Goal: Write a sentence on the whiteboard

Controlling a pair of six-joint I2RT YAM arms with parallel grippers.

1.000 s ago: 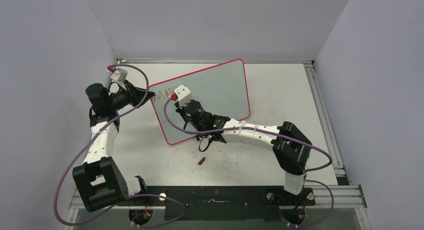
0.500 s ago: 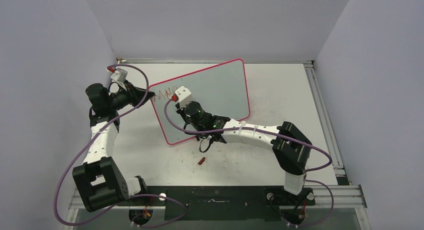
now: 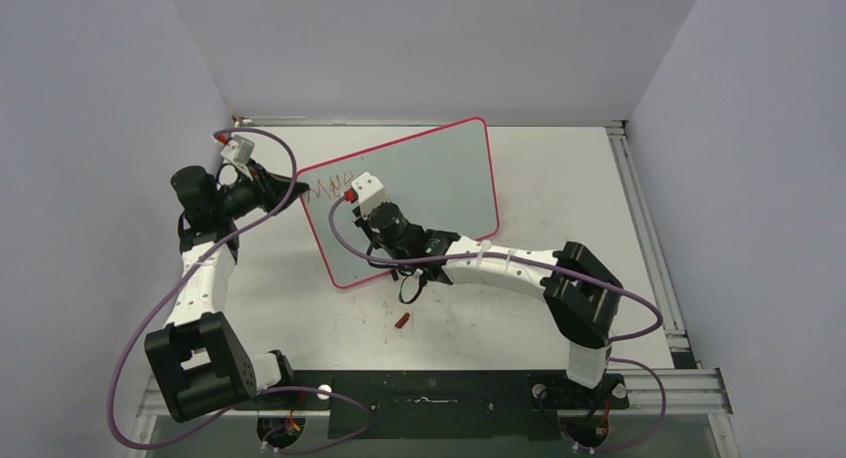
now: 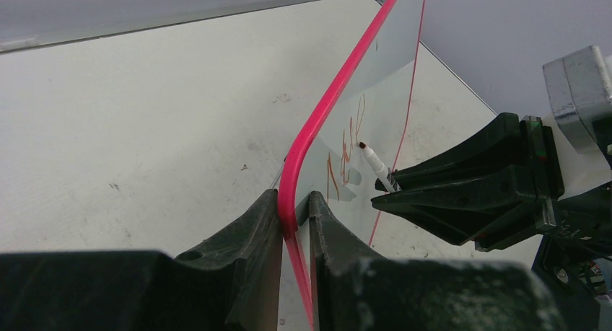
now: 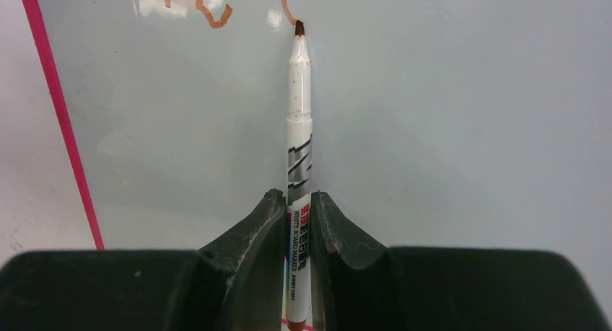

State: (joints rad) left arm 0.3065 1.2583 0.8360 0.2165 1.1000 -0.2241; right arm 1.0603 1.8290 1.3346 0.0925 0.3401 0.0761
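Observation:
The whiteboard [image 3: 439,174], pale grey with a pink-red rim, stands tilted on the table. My left gripper [image 3: 298,191] is shut on its left corner; in the left wrist view the rim [image 4: 328,104] sits between my fingers [image 4: 294,212]. My right gripper [image 3: 351,201] is shut on a white marker [image 5: 299,129], with its brown tip touching the board. Only the first shaky red-brown strokes of the sentence [image 3: 327,189] show at the upper left of the board. They also show in the right wrist view [image 5: 209,14] and the left wrist view [image 4: 346,151].
A small red marker cap [image 3: 403,320] lies on the table in front of the board. Grey walls close in the left, back and right. A metal rail [image 3: 638,209] runs along the table's right edge. Purple cables loop off both arms.
My right gripper has shifted slightly to the right along the board with the marker, and the red-brown writing has grown by a stroke. The left gripper and the board have stayed put.

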